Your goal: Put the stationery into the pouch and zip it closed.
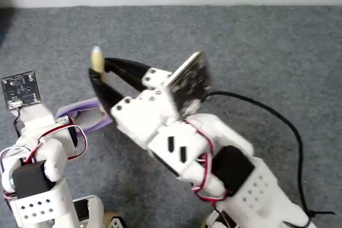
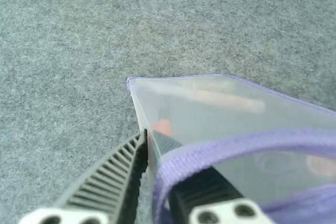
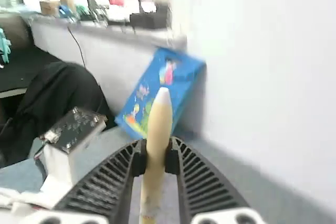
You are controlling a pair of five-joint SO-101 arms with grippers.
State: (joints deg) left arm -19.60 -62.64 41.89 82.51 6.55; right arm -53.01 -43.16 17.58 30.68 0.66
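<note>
While aloft, stick (image 3: 156, 140) between right fingers (image 3: 202, 182); pouch (image 2: 220, 114) between left fingers (image 2: 113, 179).

The grey table (image 1: 256, 41) carries a cable (image 1: 293, 131).

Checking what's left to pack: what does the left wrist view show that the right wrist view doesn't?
Left wrist view: the left gripper shut on the edge of the clear, purple-trimmed pouch, with stationery inside. Right wrist view: the right gripper shut on a cream stick, a blue box behind it. Both: the grey table cover.
</note>
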